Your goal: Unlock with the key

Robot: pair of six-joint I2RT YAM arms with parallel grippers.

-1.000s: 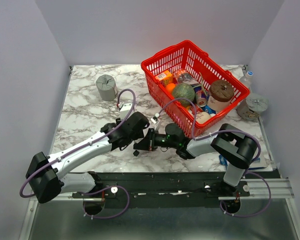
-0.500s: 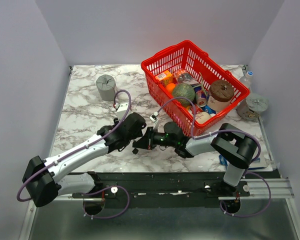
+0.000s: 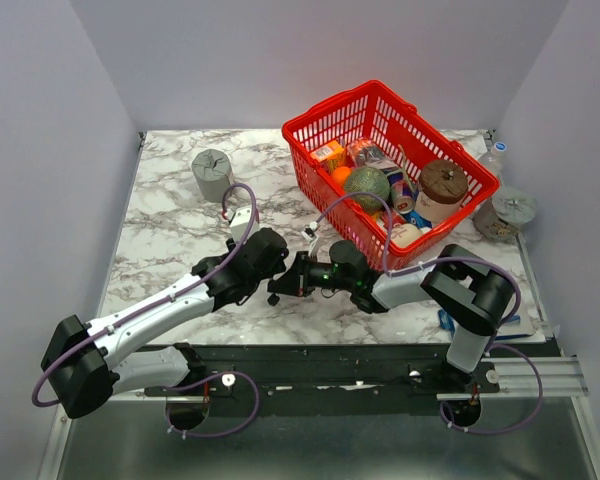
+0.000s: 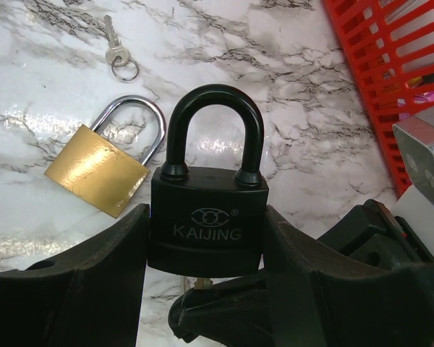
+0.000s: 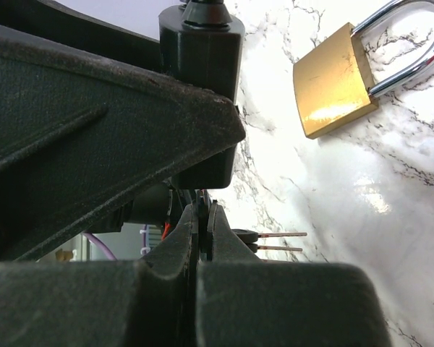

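- The left gripper [image 4: 206, 242] clamps the black padlock [image 4: 206, 202], marked "KAIJING". Its arm has shifted slightly.
- The key [image 4: 197, 283] shows as a brass-coloured sliver at the lock's underside.
- The right gripper [image 5: 202, 211], fingers pinched closed on the key, has followed. The shackle stays latched, so the turn is likely still to come.

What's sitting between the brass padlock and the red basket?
The black padlock, held between the left gripper's fingers; the left wrist view shows it clearly.

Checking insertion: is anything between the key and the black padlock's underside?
Nothing visible. The key, pinched in the right pincer, sits at the underside of the black padlock held by the left pincer; the keyhole itself is hidden.
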